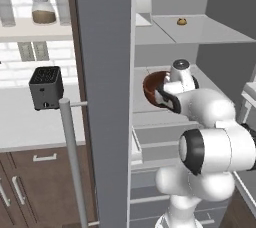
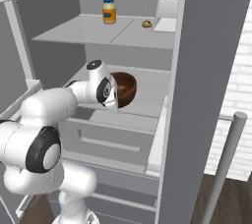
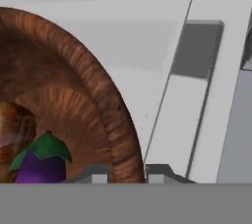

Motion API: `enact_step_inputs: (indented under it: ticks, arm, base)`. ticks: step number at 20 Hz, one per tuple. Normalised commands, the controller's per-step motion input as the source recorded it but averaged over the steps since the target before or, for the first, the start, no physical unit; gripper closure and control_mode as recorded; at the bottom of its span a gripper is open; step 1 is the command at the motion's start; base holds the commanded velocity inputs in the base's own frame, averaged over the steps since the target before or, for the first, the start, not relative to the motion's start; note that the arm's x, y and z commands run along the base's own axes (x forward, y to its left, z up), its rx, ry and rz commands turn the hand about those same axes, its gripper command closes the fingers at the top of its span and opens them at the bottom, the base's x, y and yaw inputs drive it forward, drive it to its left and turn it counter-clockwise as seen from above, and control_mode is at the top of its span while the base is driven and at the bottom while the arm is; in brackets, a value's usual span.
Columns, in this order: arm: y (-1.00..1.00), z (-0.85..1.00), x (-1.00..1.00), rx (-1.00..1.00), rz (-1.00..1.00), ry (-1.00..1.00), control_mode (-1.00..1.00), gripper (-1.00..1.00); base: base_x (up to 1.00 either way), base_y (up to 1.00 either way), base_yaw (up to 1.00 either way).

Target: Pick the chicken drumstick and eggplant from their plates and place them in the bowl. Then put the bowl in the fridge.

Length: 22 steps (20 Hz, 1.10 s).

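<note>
While the gripper (image 3: 127,174) pinched the bowl (image 3: 106,105) rim at 3 o'clock | eggplant (image 3: 42,161), chicken drumstick (image 3: 15,129) inside | step: bowl over fridge (image 1: 165,79) shelf | next: lower, let go.

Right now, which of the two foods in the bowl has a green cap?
The eggplant: glossy purple under a green leafy cap. The chicken drumstick beside it in the wooden bowl is golden-brown all over.

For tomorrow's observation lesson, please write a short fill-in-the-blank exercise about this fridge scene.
1. The gripper is shut on the rim of the wooden ____.
2. Inside the bowl lies a purple ____ beside the chicken drumstick.
3. The bowl is inside the open ____.
4. On the fridge's upper shelf stands a yellow ____.

Missing words: bowl; eggplant; fridge; jar
</note>
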Motion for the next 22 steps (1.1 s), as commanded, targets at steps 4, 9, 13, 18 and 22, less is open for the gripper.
enact_step_inputs:
  ticks: [4, 9, 13, 18, 22]
  arm:
    - [-0.15, -0.18, 0.83, 0.11, 0.10, 0.00, -1.00, 1.00]
    - [-0.01, -0.22, 0.31, 0.04, 0.09, 0.00, -1.00, 1.00]
    - [0.00, -0.08, 0.03, 0.00, 0.00, 0.00, -1.00, -1.00]
    - [0.00, -0.09, 0.00, 0.00, 0.00, -0.03, -1.00, -1.00]
    - [0.00, -0.03, 0.00, 0.00, 0.00, -0.15, -1.00, -1.00]
  base:
    - [0.00, 0.00, 0.00]
    - [0.00, 0.00, 0.00]
    - [0.00, 0.00, 0.00]
    - [0.00, 0.00, 0.00]
    - [0.00, 0.00, 0.00]
